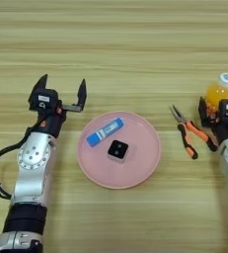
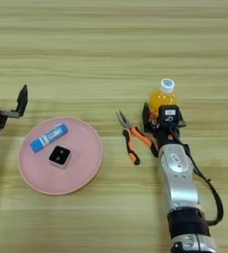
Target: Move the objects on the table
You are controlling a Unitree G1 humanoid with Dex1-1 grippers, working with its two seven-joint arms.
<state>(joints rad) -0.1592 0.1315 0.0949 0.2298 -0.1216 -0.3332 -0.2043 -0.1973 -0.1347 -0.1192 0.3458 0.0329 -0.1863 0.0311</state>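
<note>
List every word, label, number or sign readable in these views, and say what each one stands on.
No text can be read in either view.
Blue-and-white tube on the pink plate: markings on its white part, too blurred to read.
Orange-drink bottle: no legible label; its cap bears a bluish mark, unreadable.
Black-and-white cube: no lettering visible.
Left gripper and right gripper: each housing carries a small white sticker, too small to read.
</note>
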